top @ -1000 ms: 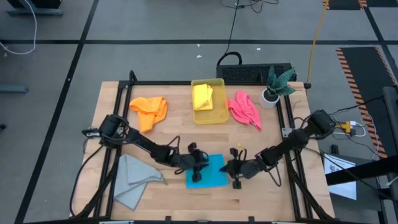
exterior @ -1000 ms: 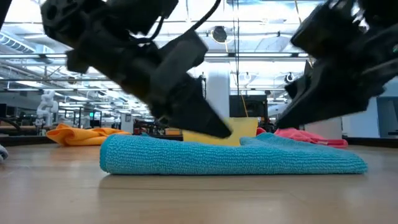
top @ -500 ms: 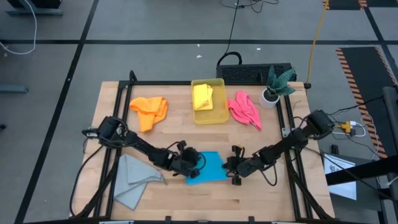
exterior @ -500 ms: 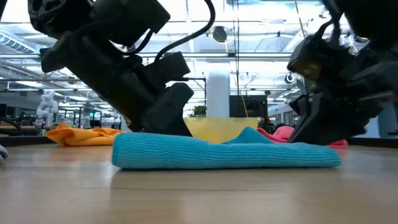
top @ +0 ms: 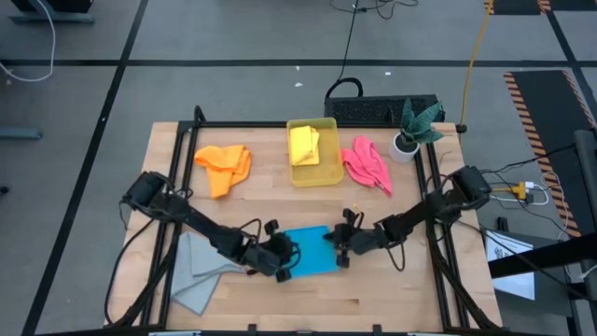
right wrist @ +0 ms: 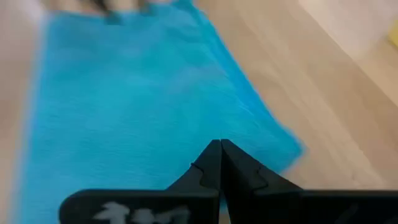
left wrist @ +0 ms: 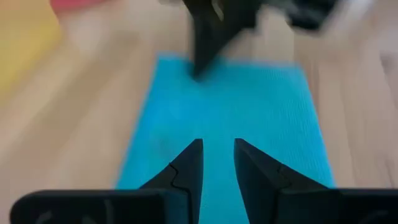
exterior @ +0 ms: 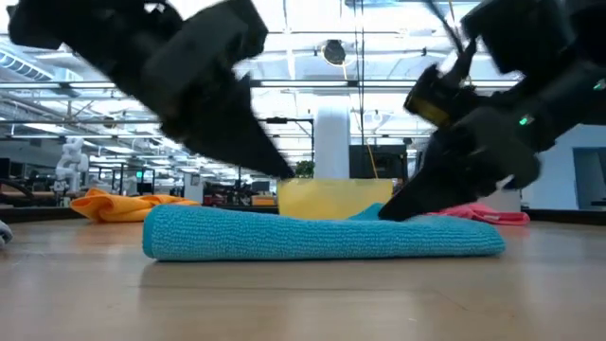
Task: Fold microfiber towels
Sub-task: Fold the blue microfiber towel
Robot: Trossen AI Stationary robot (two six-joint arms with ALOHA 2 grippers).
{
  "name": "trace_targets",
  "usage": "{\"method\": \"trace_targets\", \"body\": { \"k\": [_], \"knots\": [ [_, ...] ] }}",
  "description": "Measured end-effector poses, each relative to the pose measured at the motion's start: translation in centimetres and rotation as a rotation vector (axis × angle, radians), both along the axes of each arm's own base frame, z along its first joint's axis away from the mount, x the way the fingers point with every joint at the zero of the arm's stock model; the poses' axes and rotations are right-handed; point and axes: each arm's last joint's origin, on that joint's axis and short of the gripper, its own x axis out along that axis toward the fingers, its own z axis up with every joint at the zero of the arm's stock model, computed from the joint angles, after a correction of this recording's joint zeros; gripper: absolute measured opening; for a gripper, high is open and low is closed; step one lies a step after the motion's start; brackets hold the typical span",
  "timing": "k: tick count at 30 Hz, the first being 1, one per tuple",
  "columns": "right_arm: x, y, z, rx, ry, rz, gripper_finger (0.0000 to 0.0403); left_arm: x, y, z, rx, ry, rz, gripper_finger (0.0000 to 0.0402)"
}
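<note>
The wooden desk [top: 373, 299] is seen from above with both arms reaching in toward its front centre. A grey towel [top: 201, 266] is spread crumpled at the front left, beside the left arm. A translucent yellow bin [top: 328, 174] is placed at the back centre, with a folded yellow towel [top: 304, 145] lying inside it. An orange towel [top: 224, 165] is bunched to the left of the bin and a pink towel [top: 367, 164] is bunched to its right, near a potted plant [top: 411, 128] at the back right corner. A bright blue towel [top: 312, 252] is laid folded flat at the front centre, between the two grippers. The left gripper [top: 283, 260] is held at the blue towel's left edge, fingers a little apart, nothing gripped. The right gripper [top: 338, 241] is placed at the towel's right edge, fingers closed together, tip down on the cloth.
</note>
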Motion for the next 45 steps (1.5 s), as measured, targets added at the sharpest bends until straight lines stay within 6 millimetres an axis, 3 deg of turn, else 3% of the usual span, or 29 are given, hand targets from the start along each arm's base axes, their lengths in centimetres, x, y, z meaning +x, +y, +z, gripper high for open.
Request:
{"method": "trace_targets", "body": {
  "k": [5, 9, 16, 24, 29, 35, 40, 45],
  "knots": [
    [0.1, -0.9, -0.2, -0.011, 0.031, -0.027, 0.0, -1.1, 0.4, -2.2, -0.019, 0.149, 0.101, 0.0092],
    [-0.3, -0.7, -0.6, -0.005, 0.078, -0.037, 0.0, -1.8, 1.0, -2.8, 0.016, 0.192, 0.211, 0.0092],
    [-1.1, 0.2, 0.2, -0.001, 0.093, -0.006, 0.0, -1.7, 0.7, -2.6, 0.056, 0.144, 0.22, 0.0092],
    [-0.4, 0.8, 2.3, 0.024, -0.073, 0.008, 0.0, -0.6, 0.0, -1.7, 0.0, 0.05, 0.123, 0.0092],
    [-0.1, -0.6, 0.8, -0.013, -0.001, -0.039, 0.0, -0.6, 0.3, -2.0, -0.035, 0.107, 0.097, 0.0092],
    [-1.1, -1.2, -0.3, -0.09, 0.116, -0.146, 0.0, -1.2, 0.7, -2.4, 0.01, 0.152, 0.156, 0.0092],
    [-1.7, -0.5, -0.2, -0.097, 0.135, -0.139, 0.0, -1.4, 0.8, -2.4, 0.049, 0.14, 0.193, 0.0092],
    [-2.7, -0.2, 1.1, -0.059, 0.177, -0.104, 0.0, -1.8, -0.1, -2.3, 0.089, 0.109, 0.194, 0.0092]
  ]
}}
